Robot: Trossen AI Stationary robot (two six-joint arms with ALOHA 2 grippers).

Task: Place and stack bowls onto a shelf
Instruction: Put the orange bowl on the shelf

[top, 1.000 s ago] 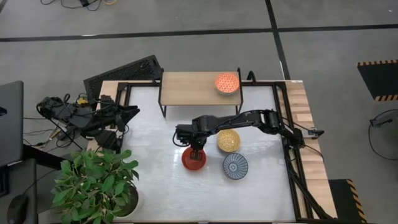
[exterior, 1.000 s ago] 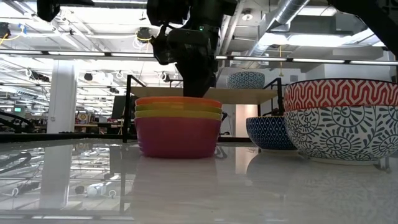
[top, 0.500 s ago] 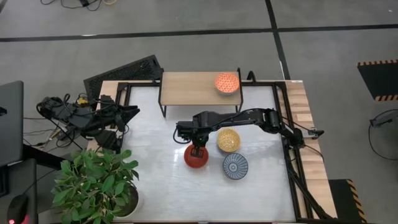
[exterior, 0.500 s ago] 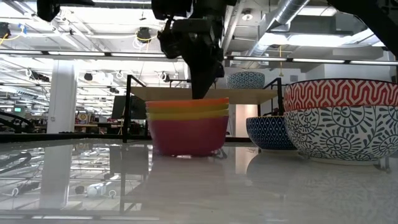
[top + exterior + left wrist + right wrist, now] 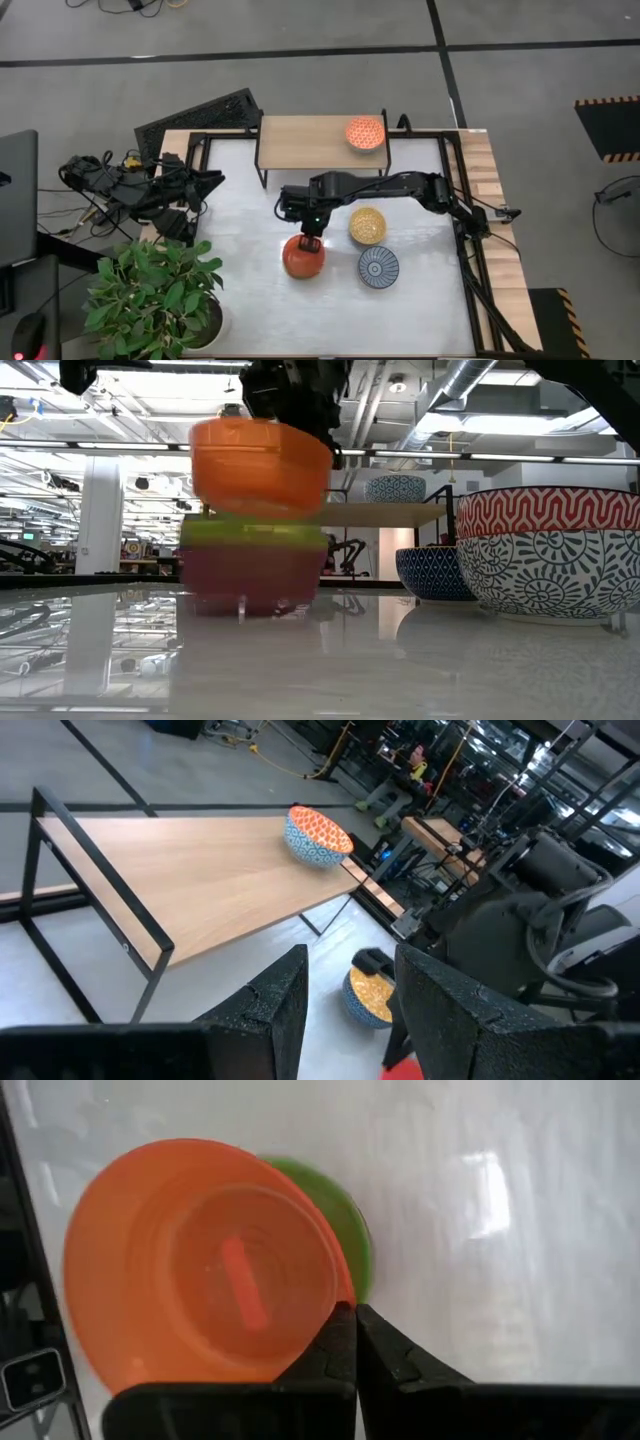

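My right gripper (image 5: 355,1330) is shut on a plain orange bowl (image 5: 200,1265) near the table's middle (image 5: 302,257). In the low view this bowl (image 5: 260,465) hangs tilted above a green bowl (image 5: 255,532) nested in a magenta one (image 5: 250,575). The green bowl (image 5: 352,1240) peeks out beneath. An orange-patterned bowl (image 5: 365,133) sits on the wooden shelf (image 5: 310,140). A yellow bowl (image 5: 367,226) and a blue-grey lined bowl (image 5: 378,267) rest on the table. My left gripper (image 5: 350,1020) waits open at the table's left edge. My right gripper pinches the orange bowl's rim (image 5: 335,1295), one finger inside the bowl and one outside. The fingers come from above, pointing down. The bowl is lifted clear of the stack below and hangs tilted under the fingers.
A potted plant (image 5: 155,290) stands at the table's near left corner. Black frame rails (image 5: 455,190) run along the table's sides. Close to the low camera, a red-patterned bowl (image 5: 550,510) sits in a blue-patterned one (image 5: 540,575), beside a dark blue bowl (image 5: 430,572).
My right gripper has risen, taking the orange bowl up off the stack and tipping it. The green and magenta bowls beneath have slid a little along the table and stay down on it.
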